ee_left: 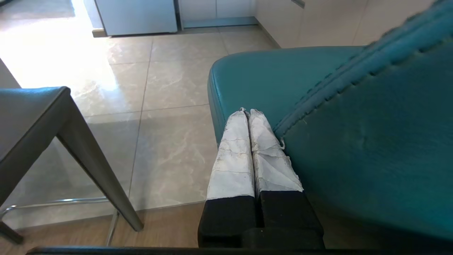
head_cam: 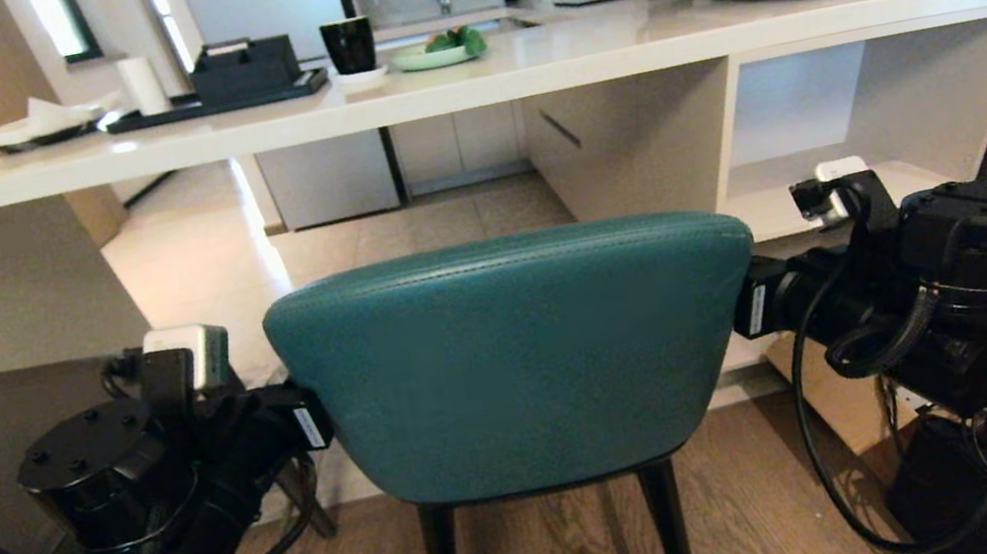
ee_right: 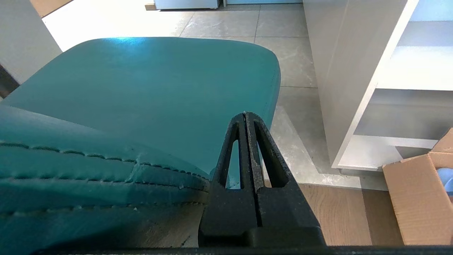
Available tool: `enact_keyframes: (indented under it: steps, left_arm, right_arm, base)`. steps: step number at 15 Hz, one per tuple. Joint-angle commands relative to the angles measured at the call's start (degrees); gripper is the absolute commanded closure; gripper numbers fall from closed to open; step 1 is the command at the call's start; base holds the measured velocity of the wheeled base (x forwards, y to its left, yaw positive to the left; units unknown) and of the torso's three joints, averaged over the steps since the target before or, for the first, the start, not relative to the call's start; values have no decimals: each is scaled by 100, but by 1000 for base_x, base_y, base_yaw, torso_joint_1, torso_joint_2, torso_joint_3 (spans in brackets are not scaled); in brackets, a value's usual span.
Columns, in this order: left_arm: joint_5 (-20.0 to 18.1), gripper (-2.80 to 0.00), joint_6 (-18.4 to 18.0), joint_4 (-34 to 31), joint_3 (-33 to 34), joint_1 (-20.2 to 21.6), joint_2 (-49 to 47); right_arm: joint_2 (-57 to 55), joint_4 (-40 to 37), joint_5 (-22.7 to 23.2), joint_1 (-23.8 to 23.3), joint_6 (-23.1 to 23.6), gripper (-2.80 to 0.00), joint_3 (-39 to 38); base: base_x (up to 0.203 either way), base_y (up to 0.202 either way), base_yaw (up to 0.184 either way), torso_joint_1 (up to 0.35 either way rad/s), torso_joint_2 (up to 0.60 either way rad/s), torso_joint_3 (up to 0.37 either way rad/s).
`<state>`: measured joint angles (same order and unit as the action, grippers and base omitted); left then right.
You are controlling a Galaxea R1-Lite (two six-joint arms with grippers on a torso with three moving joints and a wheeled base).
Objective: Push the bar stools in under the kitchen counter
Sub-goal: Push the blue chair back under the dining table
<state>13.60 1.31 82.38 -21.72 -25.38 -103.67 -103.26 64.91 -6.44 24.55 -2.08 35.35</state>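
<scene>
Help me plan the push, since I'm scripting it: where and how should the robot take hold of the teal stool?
Probably by the backrest's two side edges, from behind. The teal stool faces the kitchen counter with its curved back toward the robot, and the left gripper and right gripper, both shut, sit beside those edges. Bracing there should push it squarely forward.

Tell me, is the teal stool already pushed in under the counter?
Not yet. The teal stool stands short of the kitchen counter; bare floor shows between them.
</scene>
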Motion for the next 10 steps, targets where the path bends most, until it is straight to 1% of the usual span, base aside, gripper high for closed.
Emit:
enact_keyframes:
  steps: [1,3,6,8,10]
  left_arm:
    - [-25,0,1,6,37,-140,-31]
    - [-25,0,4,6,13,-289,-63]
    - [-51,0,1,6,-6,-347,-171]
    - [-42,0,1,6,0,-397,-195]
    - [-43,0,1,7,-115,-352,-339]
  right_arm:
    - [-239,48,-21,-8,-1,0,234]
    - [-463,42,-32,-12,6,0,534]
    - [-763,39,-158,-28,14,0,847]
    - [-933,39,-234,-35,15,0,973]
    - [-906,41,-234,-29,24,0,965]
  base:
    - [0,0,0,0,0,0]
    - [0,0,0,0,0,0]
    - [0,0,0,0,0,0]
    - [0,0,0,0,0,0]
    - [0,0,0,0,0,0]
